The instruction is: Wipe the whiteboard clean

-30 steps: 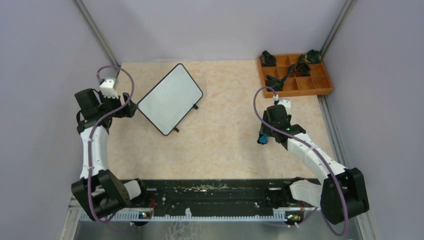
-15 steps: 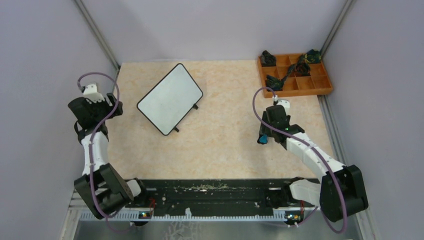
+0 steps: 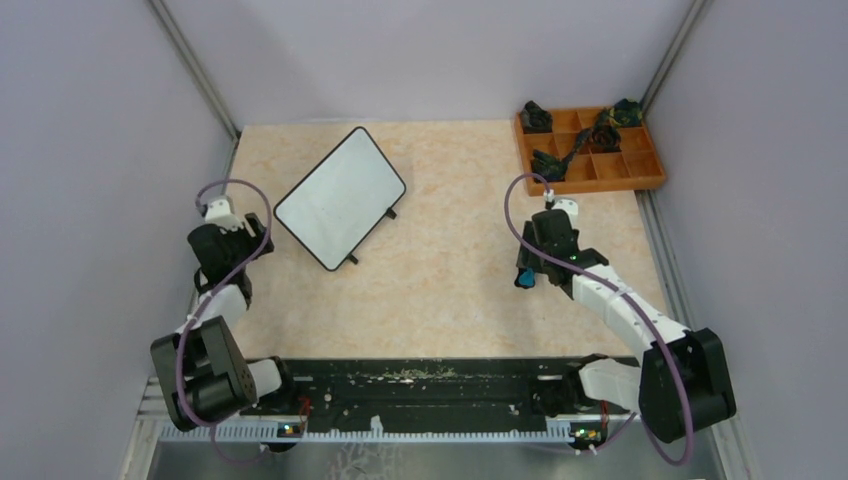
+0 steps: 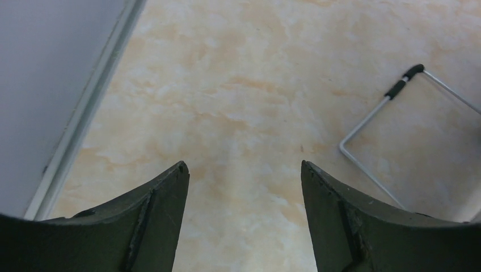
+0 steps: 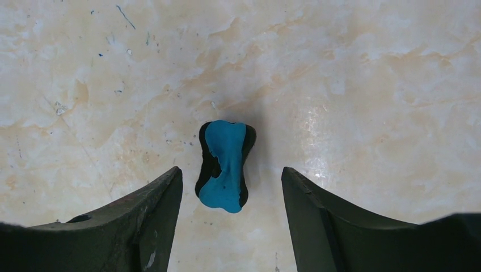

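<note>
Whiteboard [image 3: 340, 197] lies unheld; we expect sliding under wiping. Left gripper [image 4: 243, 164] and right gripper [image 5: 231, 169] gape wide, the right straddling the eraser [image 5: 222, 153].

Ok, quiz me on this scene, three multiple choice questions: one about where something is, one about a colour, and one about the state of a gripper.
1. The whiteboard lies:
A) on the far-left part of the table
B) at the near-right corner
C) against the right wall

2. The top of the small pad lying between the fingers of the right gripper is:
A) red
B) green
C) blue

3. The left gripper is:
A) shut on a cloth
B) open with nothing between its fingers
C) shut on a pen

Answers:
1 A, the top view shows it far back and left of centre.
2 C, the right wrist view shows a blue face with black edges.
3 B, the left wrist view shows only bare table between the spread fingers.
</note>
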Controlling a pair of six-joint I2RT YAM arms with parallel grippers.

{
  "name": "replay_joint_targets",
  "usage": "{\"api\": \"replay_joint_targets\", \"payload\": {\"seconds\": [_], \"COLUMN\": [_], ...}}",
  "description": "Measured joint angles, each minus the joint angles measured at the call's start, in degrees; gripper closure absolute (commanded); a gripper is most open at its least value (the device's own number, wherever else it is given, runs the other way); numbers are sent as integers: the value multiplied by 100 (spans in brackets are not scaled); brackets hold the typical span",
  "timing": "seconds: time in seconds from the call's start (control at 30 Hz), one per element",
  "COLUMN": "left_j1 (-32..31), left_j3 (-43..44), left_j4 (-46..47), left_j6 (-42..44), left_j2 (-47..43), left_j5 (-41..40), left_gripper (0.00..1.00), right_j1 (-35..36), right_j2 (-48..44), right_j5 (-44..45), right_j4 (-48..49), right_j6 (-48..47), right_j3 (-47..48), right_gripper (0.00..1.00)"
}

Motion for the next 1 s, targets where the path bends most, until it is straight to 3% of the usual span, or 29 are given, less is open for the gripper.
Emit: {"api": "replay_joint_targets", "payload": {"seconds": [0.23,0.57,1.0], "left_j1": [-732,-1266,-1613], "left_j3": [-337,-409,-527], "left_j4": [745,1296,1541], "left_j6": [-17,-142,-120], "left_j2": [-44,197,358], "left_j5": [-590,-1331,-1558], "left_gripper": [24,24,23], "right_j1": [0,0,0], "right_j2": [76,87,144], "right_j5": [-118,-120,-127], "right_j4": [98,184,221], "right_j6": [0,0,-4], "right_j3": [0,0,0], "right_gripper": [36,36,36]}}
